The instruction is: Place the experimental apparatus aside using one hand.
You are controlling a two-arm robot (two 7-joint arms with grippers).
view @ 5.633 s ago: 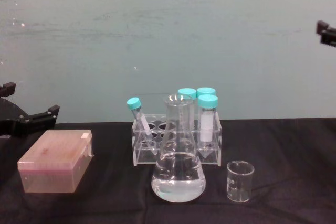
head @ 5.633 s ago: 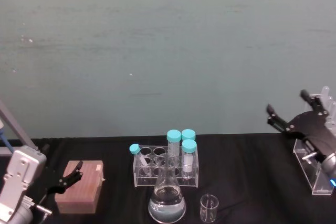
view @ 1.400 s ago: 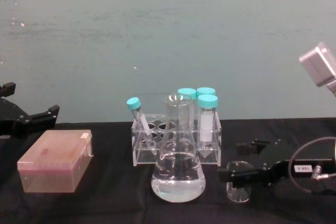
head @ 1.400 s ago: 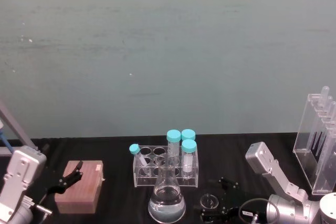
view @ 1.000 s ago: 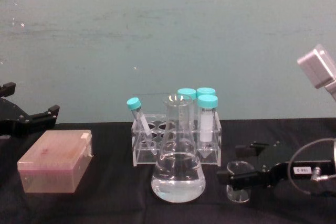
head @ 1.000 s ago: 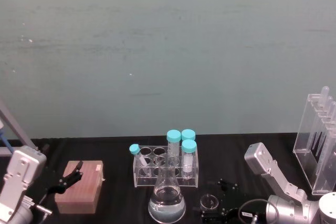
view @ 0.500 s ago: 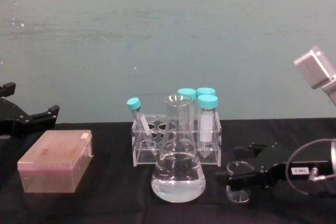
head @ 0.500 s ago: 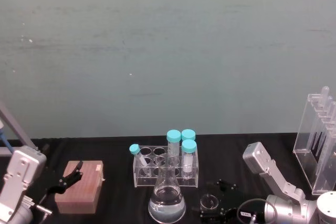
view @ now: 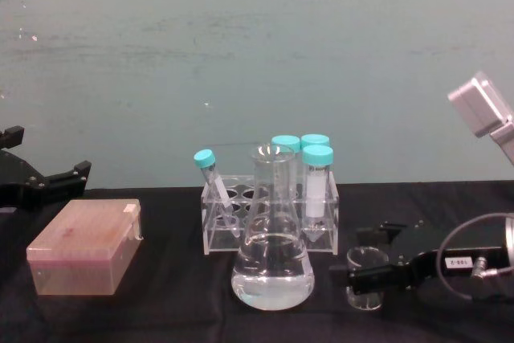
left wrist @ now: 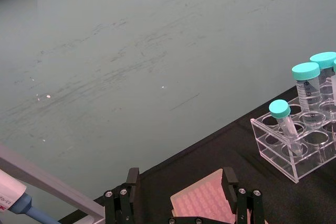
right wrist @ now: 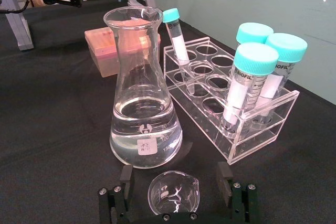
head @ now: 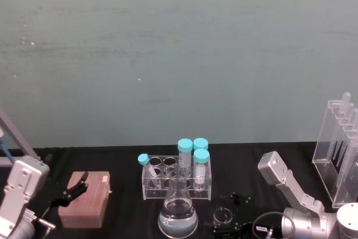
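The small glass beaker [right wrist: 173, 196] stands on the black cloth between the fingers of my right gripper [right wrist: 175, 182], which is open, with a gap on each side of the glass. The chest view has that beaker [view: 363, 261] low at the right with the right gripper [view: 376, 256] around it; from the head view the beaker [head: 223, 215] and right gripper [head: 227, 215] sit near the front edge. The conical flask [view: 273, 267] of clear liquid stands just left of the beaker. The tall acrylic stand [head: 339, 160] is at the far right. My left gripper [head: 66, 172] is parked open at the left.
A clear rack [view: 269, 218] with teal-capped tubes stands behind the flask [head: 178, 216]. A pink box [view: 84, 248] lies at the left, under the left gripper [left wrist: 181, 192]. The black table [view: 169, 295] ends at a green wall behind.
Since 5.6 s ago my right gripper has come down from beside the tall stand to the beaker. Over the last second it crept slightly left around it. The beaker stays put.
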